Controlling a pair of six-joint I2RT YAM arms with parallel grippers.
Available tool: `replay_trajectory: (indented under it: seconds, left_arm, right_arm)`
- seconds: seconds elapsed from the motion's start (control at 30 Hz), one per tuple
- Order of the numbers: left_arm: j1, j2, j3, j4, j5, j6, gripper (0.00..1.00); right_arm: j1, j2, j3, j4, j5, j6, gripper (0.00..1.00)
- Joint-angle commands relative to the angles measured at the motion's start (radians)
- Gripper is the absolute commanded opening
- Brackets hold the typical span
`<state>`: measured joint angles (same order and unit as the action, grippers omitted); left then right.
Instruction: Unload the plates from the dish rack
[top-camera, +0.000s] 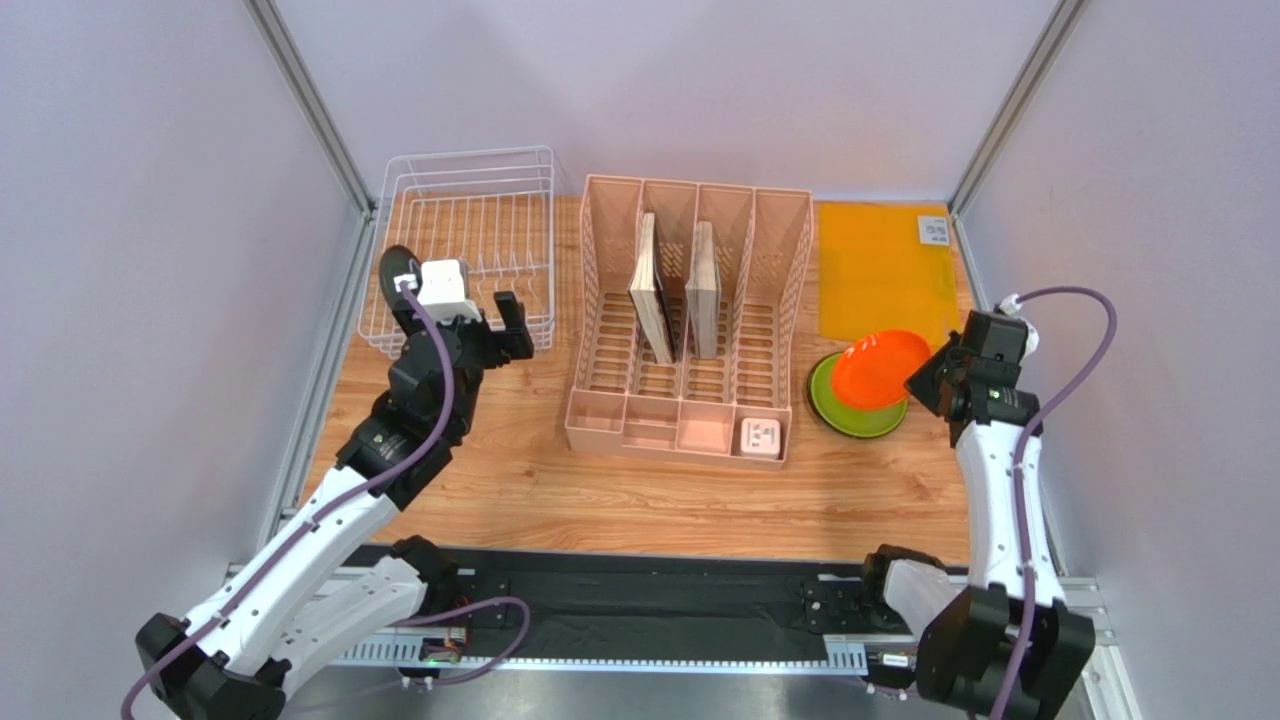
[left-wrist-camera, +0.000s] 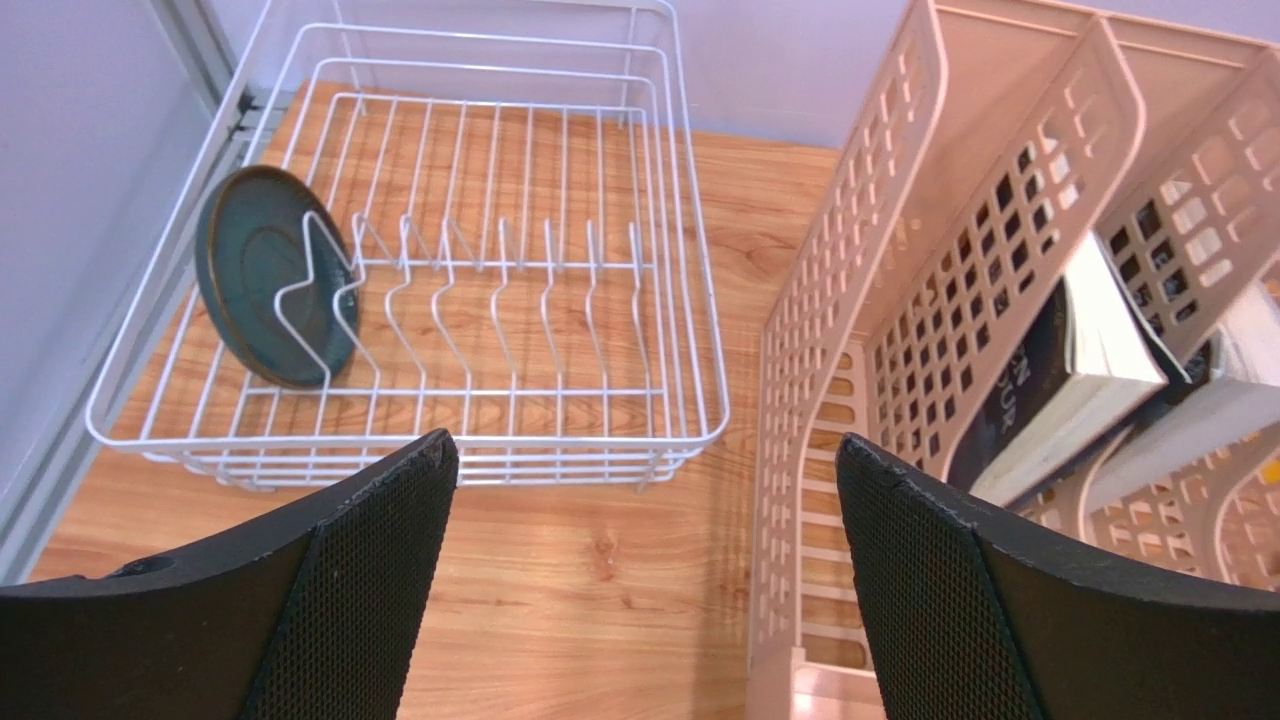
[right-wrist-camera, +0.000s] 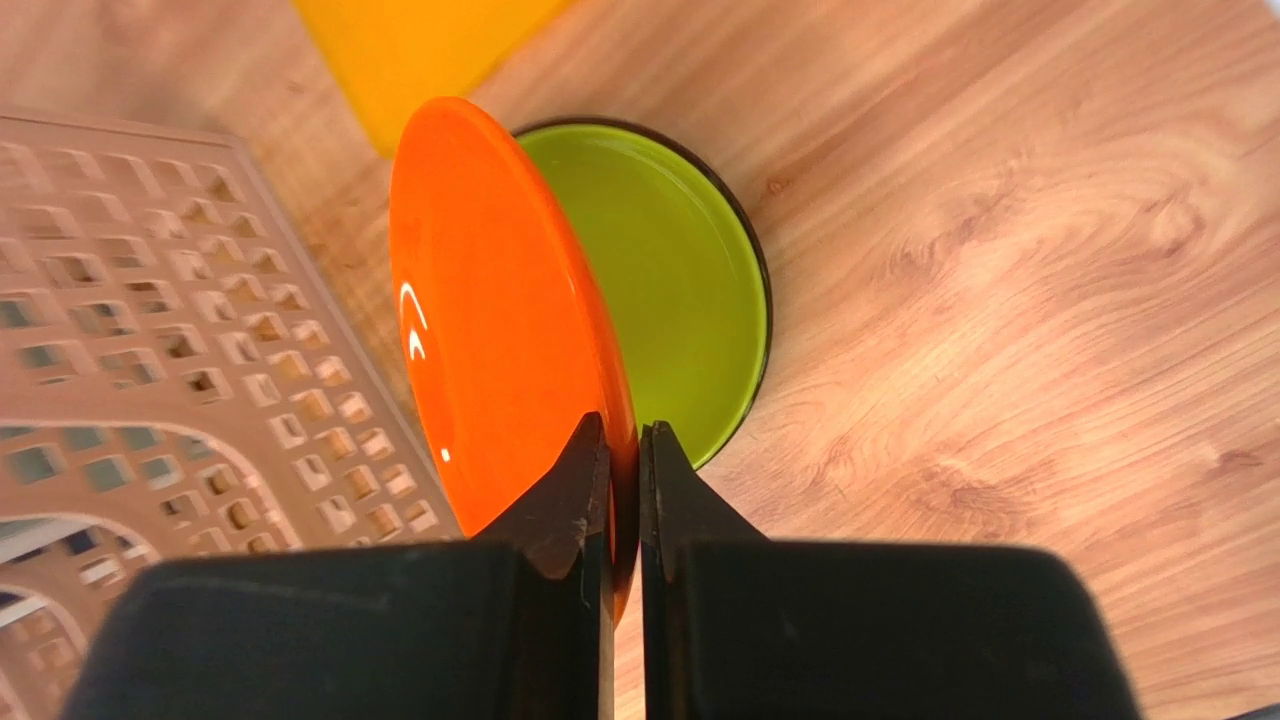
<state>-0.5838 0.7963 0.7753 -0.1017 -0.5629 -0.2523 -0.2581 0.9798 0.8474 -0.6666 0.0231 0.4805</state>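
The white wire dish rack (top-camera: 466, 225) stands at the back left; in the left wrist view (left-wrist-camera: 684, 300) it holds one dark slate blue plate (left-wrist-camera: 263, 278), upright at its left end. My left gripper (top-camera: 458, 300) is open and empty, just in front of the rack (left-wrist-camera: 646, 450). My right gripper (top-camera: 939, 375) is shut on the rim of the orange plate (top-camera: 879, 368) and holds it tilted over the lime green plate (top-camera: 842, 408), which lies flat on the table. The right wrist view shows the gripper (right-wrist-camera: 624, 435), the orange plate (right-wrist-camera: 496, 330) and the green plate (right-wrist-camera: 661, 285). The dark red plate is out of view.
A pink slotted organiser (top-camera: 684, 323) with two upright books stands mid-table, close to the rack's right side (left-wrist-camera: 932, 270). A yellow mat (top-camera: 879, 270) lies at the back right. Side walls with metal posts close in both sides.
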Motion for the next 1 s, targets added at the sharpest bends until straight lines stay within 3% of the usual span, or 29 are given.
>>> replay_trajectory:
  seconds: [0.0,0.4,0.5,0.7,0.87,0.9,0.97]
  left_arm:
    - [0.024,0.012,0.005,-0.004,0.008,0.007,1.00]
    - [0.035,0.078,0.022,-0.038,0.090,-0.058,1.00]
    - [0.035,0.089,0.028,-0.039,0.092,-0.062,1.00]
    - [0.058,0.116,0.033,-0.035,0.109,-0.071,1.00]
    - [0.102,0.152,0.053,-0.043,0.135,-0.082,1.00]
    - [0.110,0.161,0.055,-0.038,0.153,-0.088,1.00]
    - [0.130,0.170,0.061,-0.032,0.170,-0.096,1.00]
  right_arm:
    - [-0.009,0.080,-0.036,0.171,-0.038,0.027,0.00]
    - [-0.009,0.171,-0.108,0.297,-0.072,0.064,0.00]
    - [-0.009,0.197,-0.107,0.297,-0.075,0.067,0.07]
    - [-0.009,0.211,-0.108,0.263,-0.069,0.064,0.08]
    - [-0.009,0.220,-0.111,0.226,-0.084,0.066,0.24]
    - [-0.009,0.220,-0.116,0.225,-0.091,0.064,0.35]
    - [-0.009,0.224,-0.116,0.220,-0.098,0.061,0.46]
